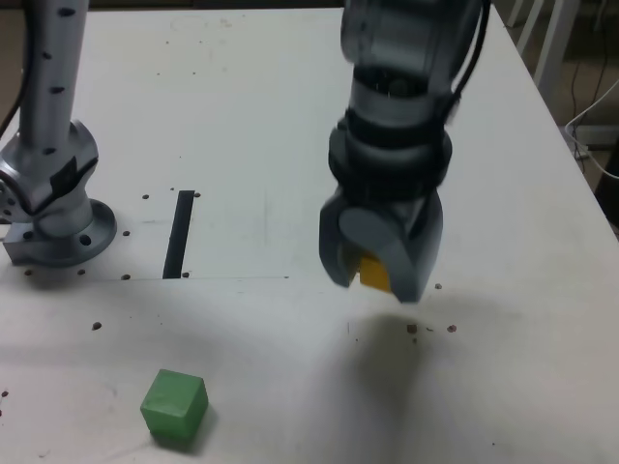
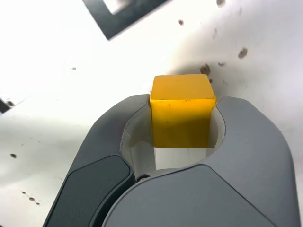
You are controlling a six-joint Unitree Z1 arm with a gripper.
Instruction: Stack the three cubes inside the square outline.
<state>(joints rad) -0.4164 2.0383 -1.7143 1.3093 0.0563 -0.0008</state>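
One cube [image 1: 374, 274] sits between the jaws of the gripper [image 1: 379, 273], up off the desk [image 1: 290, 116]. Another cube [image 1: 174, 407] lies on the desk, well apart from the gripper, nearer the camera toward the exterior view's left. The strip [image 1: 180, 233] lies flat, left of the gripper.

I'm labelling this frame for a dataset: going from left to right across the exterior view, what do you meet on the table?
Grey metal arm base → small matte green cube and narrow black strip, at about the same place across → grey gripper shut on the small yellow cube.

Tool [image 1: 379, 273] grips yellow cube [image 1: 373, 274]; green cube [image 1: 174, 406] apart.
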